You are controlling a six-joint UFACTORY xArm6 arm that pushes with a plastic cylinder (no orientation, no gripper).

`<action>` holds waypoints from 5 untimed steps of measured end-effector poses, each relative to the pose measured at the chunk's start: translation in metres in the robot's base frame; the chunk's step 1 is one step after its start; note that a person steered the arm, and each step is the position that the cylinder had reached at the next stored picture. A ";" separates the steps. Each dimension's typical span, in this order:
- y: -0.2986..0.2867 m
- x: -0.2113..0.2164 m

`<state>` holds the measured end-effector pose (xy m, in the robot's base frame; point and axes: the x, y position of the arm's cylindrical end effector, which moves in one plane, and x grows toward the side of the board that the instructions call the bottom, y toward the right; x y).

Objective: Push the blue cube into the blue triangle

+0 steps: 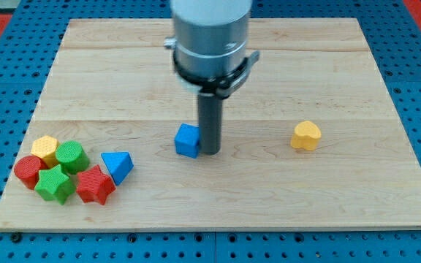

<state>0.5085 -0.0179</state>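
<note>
The blue cube [187, 140] sits near the middle of the wooden board. My tip [210, 151] stands right against the cube's right side, touching or nearly touching it. The blue triangle [117, 166] lies to the cube's left and a little lower, about a hundred pixels away, at the right edge of a cluster of blocks.
The cluster at the board's lower left holds a yellow hexagon [45, 148], a green cylinder [71, 156], a red cylinder [28, 170], a green star [55, 184] and a red star [95, 185]. A yellow heart [306, 135] lies at the right. The wooden board [218, 58] rests on a blue pegboard.
</note>
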 end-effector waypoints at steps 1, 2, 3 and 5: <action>-0.045 0.002; 0.000 -0.033; -0.031 -0.052; -0.021 -0.021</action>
<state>0.4879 -0.0394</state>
